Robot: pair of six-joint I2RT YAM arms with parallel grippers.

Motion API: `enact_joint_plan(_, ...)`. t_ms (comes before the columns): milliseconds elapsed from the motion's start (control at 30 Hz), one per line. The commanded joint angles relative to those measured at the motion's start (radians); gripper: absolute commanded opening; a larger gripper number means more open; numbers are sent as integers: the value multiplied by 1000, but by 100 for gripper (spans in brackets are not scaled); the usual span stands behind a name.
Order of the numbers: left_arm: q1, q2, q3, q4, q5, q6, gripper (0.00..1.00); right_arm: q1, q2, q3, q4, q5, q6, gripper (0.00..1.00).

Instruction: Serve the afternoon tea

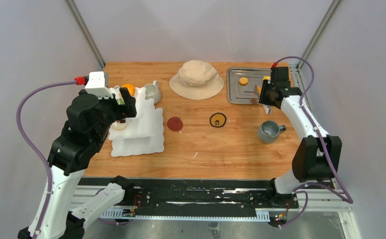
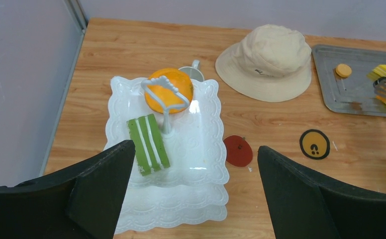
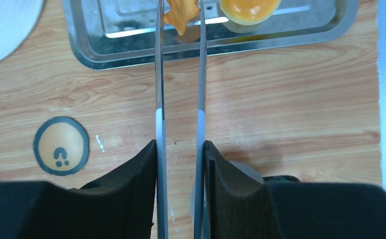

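The right gripper [image 3: 180, 149] is clamped on the two arms of a pair of metal tongs [image 3: 159, 89], its fingers pressed against them from either side. The tong arms run straight toward 12 o'clock in the wrist view, and their tips pinch a fish-shaped orange pastry [image 3: 182, 12] over the metal tray [image 3: 131, 50]. Whether the pastry rests on the tray floor or hangs just above it cannot be told. A round orange pastry [image 3: 248, 7] lies in the tray just beside the tips, at their 2 o'clock. On the bare wood at 8 o'clock from the tray is a yellow disc with a black ring [image 3: 61, 146]. In the top view the tray is at the table's [image 1: 206, 149] 1 o'clock corner. The grey mug [image 1: 269, 131] stands upright at 6 o'clock from the tray, and the beige hat [image 1: 196, 78] lies at 9 o'clock from it. The left gripper [image 2: 195, 147] hovers with its fingers spread wide apart and nothing between them, above the white three-tier stand [image 2: 201, 134] on the table's 9 o'clock side. On the top tier, a domed orange pastry [image 2: 170, 89] sits at 12 o'clock of the looped handle [image 2: 165, 97], and a green striped slice [image 2: 148, 143] lies at 7 o'clock. The white mug [image 1: 152, 91] stands just beyond the stand, at its 1 o'clock. A red disc [image 2: 238, 150] lies on the wood at 3 o'clock of the stand.
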Motion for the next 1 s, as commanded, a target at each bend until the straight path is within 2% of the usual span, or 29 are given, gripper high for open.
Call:
enact_joint_plan(0,-7,-18,9,-1,-51,24,98,11,-124,-26,45,0,6,1)
enact_joint_plan(167,-7,-18,12,1,-37,5,98,11,-189,-18,46,-95,13,1)
enact_joint_plan(333,-7,-15,12,-4,-39,-6,98,30,-292,-33,106,-373,16,1)
enact_joint_plan(500,-7,17,64,-53,-119,29,98,177,-374,-19,137,-530,-36,1)
enact_joint_plan(700,-7,25,132,-84,-214,40,98,403,-417,9,220,-574,-35,1)
enact_joint_plan(833,-7,-14,108,-48,-255,-9,98,534,-370,73,253,-588,-20,1)
enact_joint_plan(967,-7,-68,69,-14,-292,-47,98,637,-302,140,255,-535,52,1)
